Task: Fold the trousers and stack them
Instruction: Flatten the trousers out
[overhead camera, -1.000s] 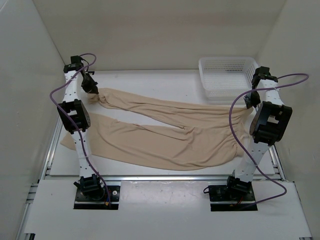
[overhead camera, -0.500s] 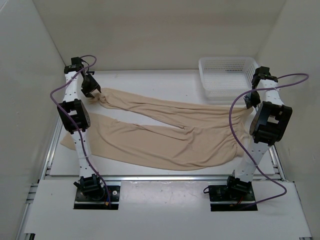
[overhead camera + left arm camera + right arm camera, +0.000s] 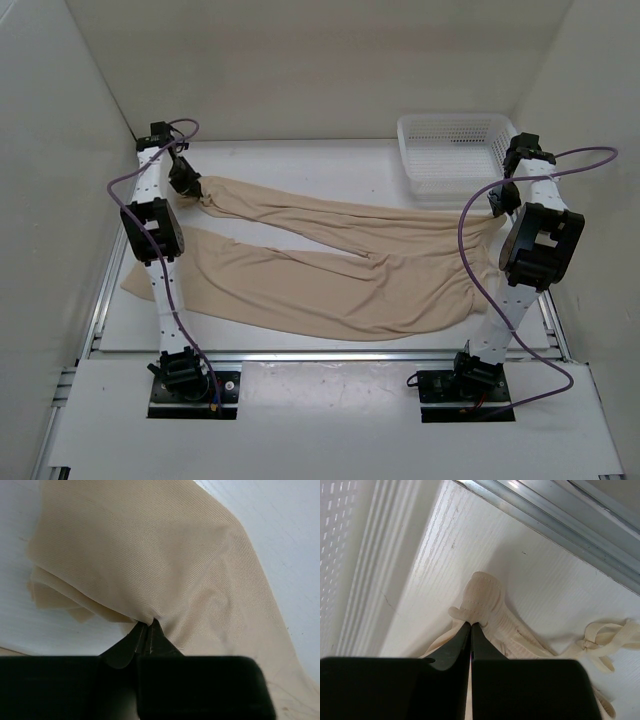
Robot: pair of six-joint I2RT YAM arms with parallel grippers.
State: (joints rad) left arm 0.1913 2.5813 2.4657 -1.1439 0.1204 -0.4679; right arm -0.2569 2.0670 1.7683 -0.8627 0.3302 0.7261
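Over the last second the left arm has leaned a little to the right, and the left gripper [image 3: 192, 188] has come down onto the bunched end of the far leg, while the cloth has hardly shifted. The trousers [image 3: 330, 270] lie spread across the white table [image 3: 300, 160], waist to the right and both legs running left. The near leg lies flat and wrinkled, its end reaching the table's left edge beside the left arm. At the right, the right gripper [image 3: 471, 625] is pinched tight on a fold of the waistband, with the pale drawstring [image 3: 600, 642] lying loose just beside it. Farther back, the far leg narrows toward the far left, where the left gripper [image 3: 148, 625] is clamped on a gathered pleat of fabric that fans out beyond its tips. The white mesh basket [image 3: 450, 185] stands in the far right corner, just behind the waist.
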